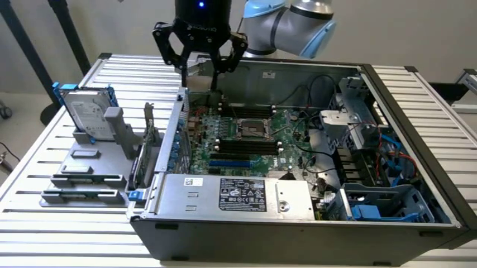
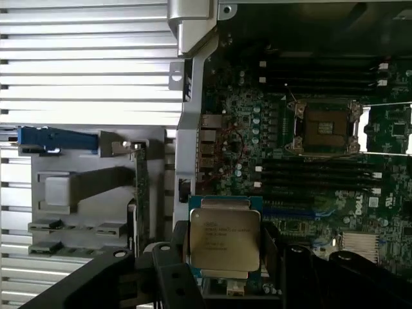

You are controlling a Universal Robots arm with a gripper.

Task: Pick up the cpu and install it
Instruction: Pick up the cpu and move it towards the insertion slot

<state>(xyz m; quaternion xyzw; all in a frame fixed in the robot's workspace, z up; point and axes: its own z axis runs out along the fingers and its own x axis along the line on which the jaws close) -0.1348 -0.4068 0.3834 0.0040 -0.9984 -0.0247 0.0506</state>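
Note:
The cpu (image 2: 225, 239), a small flat square chip with a silvery top and a pale rim, sits level between my gripper's fingers (image 2: 177, 254), and my gripper (image 2: 225, 257) is shut on its two opposite edges. In the exterior view my gripper (image 1: 205, 66) hangs above the back corner of the open computer case (image 1: 298, 234), on the exterior view's left. The motherboard's bare cpu socket (image 1: 252, 129) lies lower and to the exterior view's right of it. In the wrist view that socket (image 2: 325, 129) stands open, well apart from the chip.
A grey holder (image 1: 82, 167) on the slatted table (image 1: 44, 223) carries a large silver hard drive (image 1: 86, 114) with a blue bracket and several narrow sticks. The case's metal side wall (image 1: 179, 128) stands between holder and motherboard. A power supply (image 1: 238, 192) and cables (image 1: 328, 145) crowd the case.

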